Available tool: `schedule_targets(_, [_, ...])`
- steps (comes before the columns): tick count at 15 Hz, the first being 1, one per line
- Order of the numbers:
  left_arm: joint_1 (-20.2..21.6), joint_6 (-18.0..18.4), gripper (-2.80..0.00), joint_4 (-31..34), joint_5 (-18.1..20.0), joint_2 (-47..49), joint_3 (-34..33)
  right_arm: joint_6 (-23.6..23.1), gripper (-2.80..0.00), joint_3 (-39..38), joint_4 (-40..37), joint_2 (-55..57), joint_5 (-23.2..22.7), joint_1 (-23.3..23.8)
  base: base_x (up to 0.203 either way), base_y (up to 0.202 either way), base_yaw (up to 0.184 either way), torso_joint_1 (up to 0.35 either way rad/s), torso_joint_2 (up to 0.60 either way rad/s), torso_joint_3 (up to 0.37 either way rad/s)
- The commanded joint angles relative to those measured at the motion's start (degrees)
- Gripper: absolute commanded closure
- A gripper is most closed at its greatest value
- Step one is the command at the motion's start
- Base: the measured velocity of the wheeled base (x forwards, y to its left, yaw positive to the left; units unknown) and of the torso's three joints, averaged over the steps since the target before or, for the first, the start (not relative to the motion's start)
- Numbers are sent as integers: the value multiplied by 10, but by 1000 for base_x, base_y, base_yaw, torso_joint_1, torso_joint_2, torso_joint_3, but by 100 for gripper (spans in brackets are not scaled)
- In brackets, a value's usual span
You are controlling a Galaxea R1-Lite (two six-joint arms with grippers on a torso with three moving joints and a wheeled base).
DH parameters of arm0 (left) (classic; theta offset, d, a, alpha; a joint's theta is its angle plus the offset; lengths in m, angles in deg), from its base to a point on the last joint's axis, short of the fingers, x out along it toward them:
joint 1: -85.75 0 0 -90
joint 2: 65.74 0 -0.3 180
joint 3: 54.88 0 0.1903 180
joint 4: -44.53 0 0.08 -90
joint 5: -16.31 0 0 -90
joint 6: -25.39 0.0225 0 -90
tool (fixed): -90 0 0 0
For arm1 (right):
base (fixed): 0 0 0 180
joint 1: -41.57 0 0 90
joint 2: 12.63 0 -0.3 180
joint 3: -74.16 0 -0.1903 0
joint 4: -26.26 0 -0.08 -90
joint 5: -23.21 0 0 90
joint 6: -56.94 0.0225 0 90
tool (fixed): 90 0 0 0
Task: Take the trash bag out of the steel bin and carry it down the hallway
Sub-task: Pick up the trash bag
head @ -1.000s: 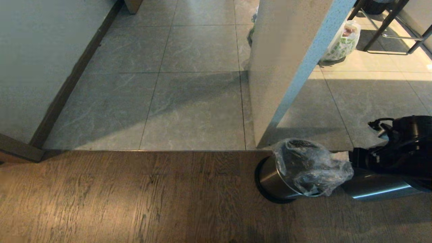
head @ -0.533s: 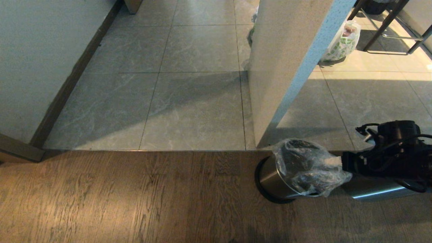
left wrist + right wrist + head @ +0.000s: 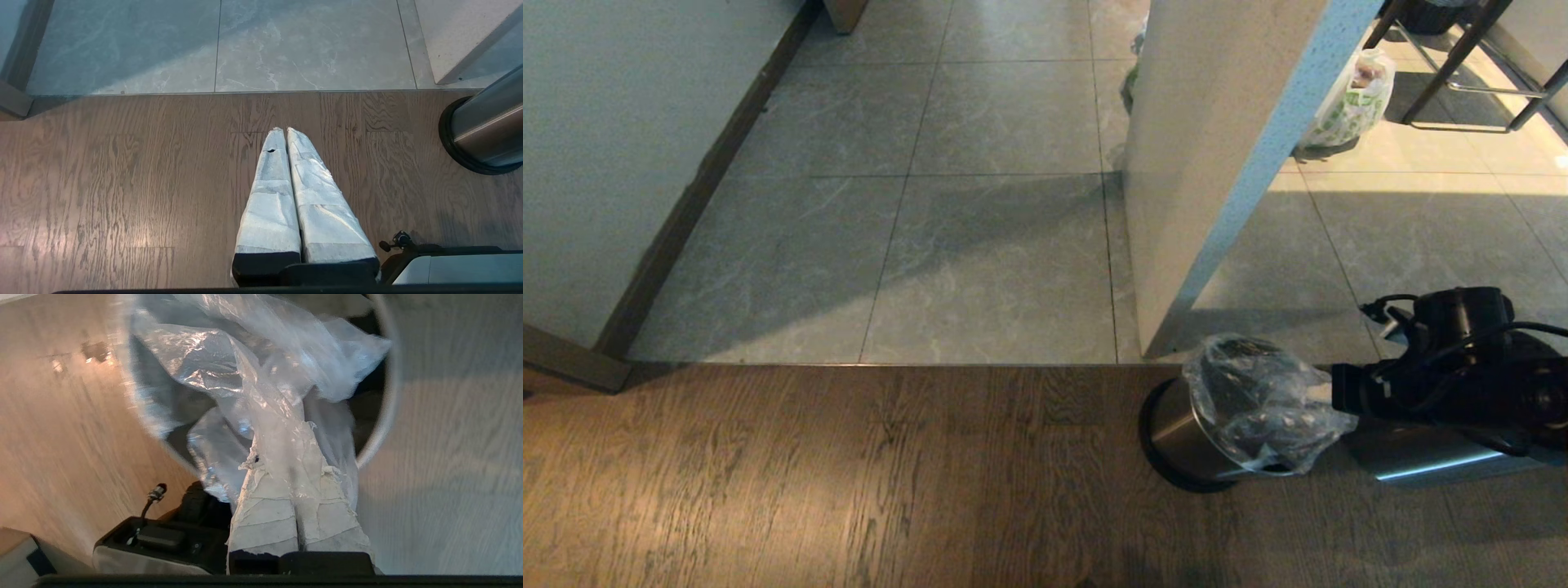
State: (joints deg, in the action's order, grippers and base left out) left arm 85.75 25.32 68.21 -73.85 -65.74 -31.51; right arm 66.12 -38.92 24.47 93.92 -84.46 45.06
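Observation:
The steel bin (image 3: 1180, 433) stands on the wood floor at the foot of a pillar, and its side also shows in the left wrist view (image 3: 486, 122). The clear, crinkly trash bag (image 3: 1258, 396) bulges out of its top. My right gripper (image 3: 1331, 390) reaches in from the right at rim height. In the right wrist view the gripper (image 3: 286, 455) is shut on a bunched fold of the trash bag (image 3: 261, 371) over the bin's mouth. My left gripper (image 3: 284, 130) hangs shut and empty above the wood floor, left of the bin. The tiled hallway (image 3: 980, 204) runs ahead.
A speckled pillar (image 3: 1217, 163) rises just behind the bin. A white wall with dark baseboard (image 3: 605, 163) borders the tiles on the left. A white shopping bag with green print (image 3: 1347, 102) and metal chair legs (image 3: 1462, 73) lie beyond the pillar. My silver base (image 3: 1429, 461) sits under the right arm.
My right gripper has moved left to the bin's rim and gone from open to shut on the bag's edge; the plastic there is now bunched. The left arm has not moved.

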Motion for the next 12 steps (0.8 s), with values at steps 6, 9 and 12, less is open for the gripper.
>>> schedule_targets(6, [0, 0, 0, 0, 0, 0, 0, -23, 0, -6, 2, -16, 22, -47, 0, 0, 0, 0, 0, 0])
schedule_targets(9, [0, 0, 0, 0, 0, 0, 0, -102, 0, 1, 2, 18, 48, -49, 0, 0, 0, 0, 0, 0])
schedule_targets(12, [0, 0, 0, 0, 0, 0, 0, -137, 0, 32, 4, 61, 67, -70, 0, 0, 0, 0, 0, 0])
